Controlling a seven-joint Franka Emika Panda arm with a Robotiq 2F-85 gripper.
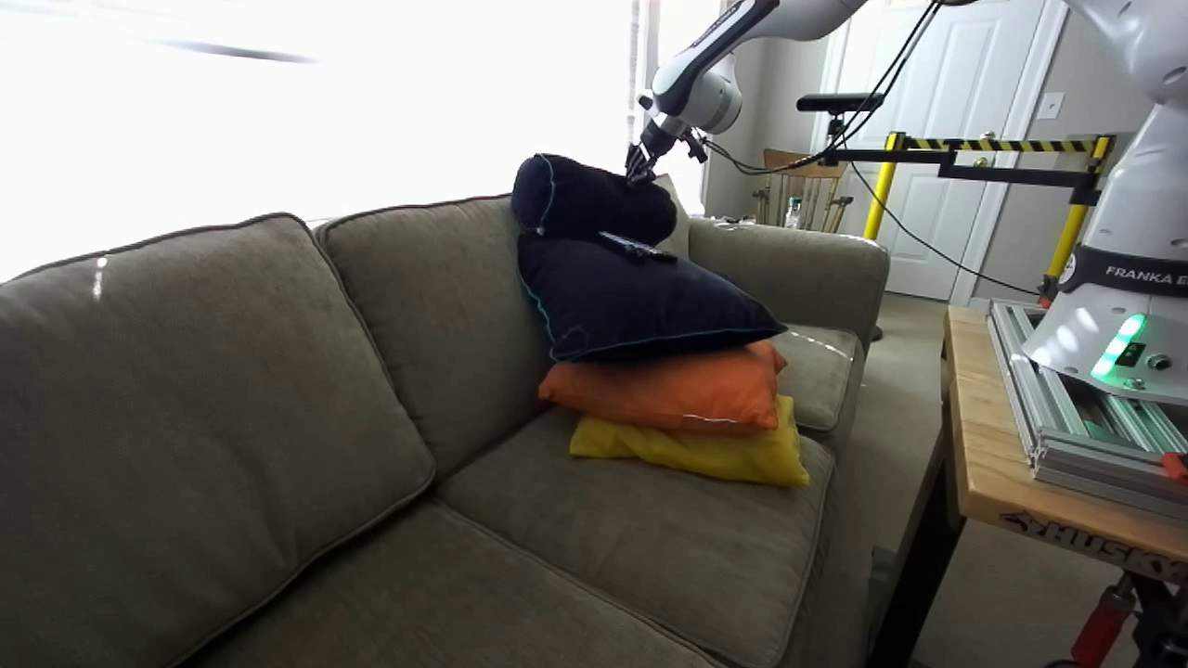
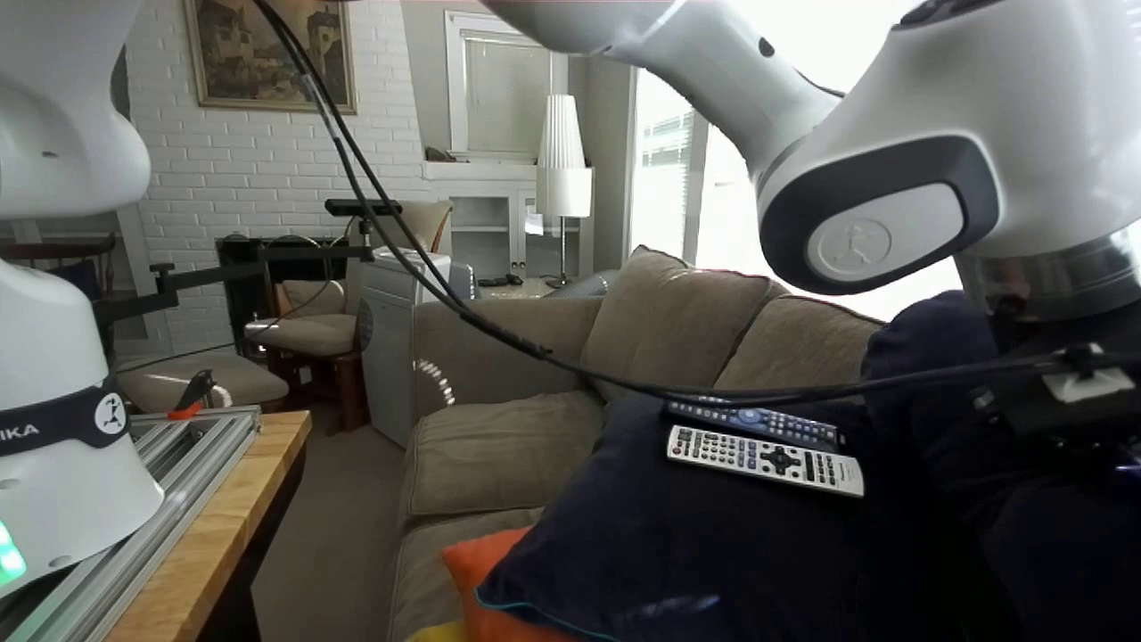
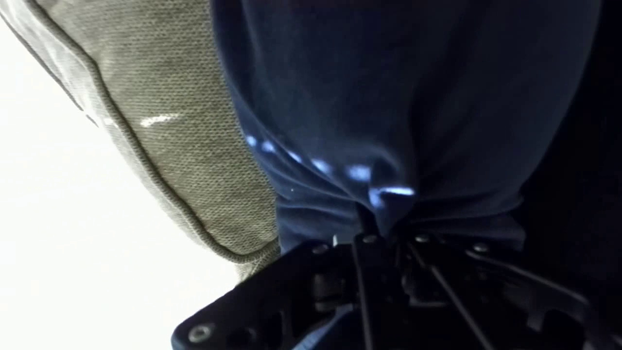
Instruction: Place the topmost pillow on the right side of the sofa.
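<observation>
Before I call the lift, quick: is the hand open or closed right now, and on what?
Hand: closed, holding a pinched fold of the topmost navy pillow.

Wrist view: claw (image 3: 390, 235) tips hidden

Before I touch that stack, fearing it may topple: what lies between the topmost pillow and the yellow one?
Below the topmost pillow: the lower navy pillow, with remotes on it, then the orange pillow. An exterior view shows this.
</observation>
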